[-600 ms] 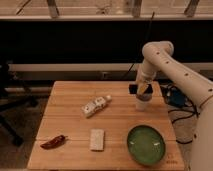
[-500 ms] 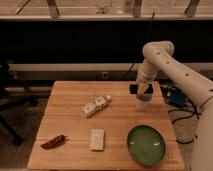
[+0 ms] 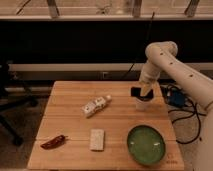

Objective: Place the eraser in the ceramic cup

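Note:
A white rectangular eraser lies flat on the wooden table, near the front edge at the middle. A small white ceramic cup stands upright at the right of the table. My gripper hangs from the white arm right above the cup, well above its rim, and hides the cup's opening. The gripper is far from the eraser, up and to the right of it.
A small white bottle lies on its side in the middle of the table. A red chili pepper lies at the front left. A green plate sits at the front right. A black office chair stands left of the table.

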{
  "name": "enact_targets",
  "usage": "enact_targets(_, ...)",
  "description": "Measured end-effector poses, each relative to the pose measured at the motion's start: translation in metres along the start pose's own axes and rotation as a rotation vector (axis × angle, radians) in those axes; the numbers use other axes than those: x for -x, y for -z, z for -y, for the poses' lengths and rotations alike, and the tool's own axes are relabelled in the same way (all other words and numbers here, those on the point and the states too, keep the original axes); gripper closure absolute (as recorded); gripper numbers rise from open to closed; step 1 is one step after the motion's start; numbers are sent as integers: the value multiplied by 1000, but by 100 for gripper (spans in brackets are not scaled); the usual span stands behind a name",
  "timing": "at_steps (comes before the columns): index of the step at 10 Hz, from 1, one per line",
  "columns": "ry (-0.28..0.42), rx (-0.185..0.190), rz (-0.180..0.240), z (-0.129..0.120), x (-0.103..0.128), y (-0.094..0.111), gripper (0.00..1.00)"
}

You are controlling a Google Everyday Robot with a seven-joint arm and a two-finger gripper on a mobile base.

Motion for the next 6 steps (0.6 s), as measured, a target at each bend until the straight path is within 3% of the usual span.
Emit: enact_targets(6,-2,-16,-4,4,-1,3,20)
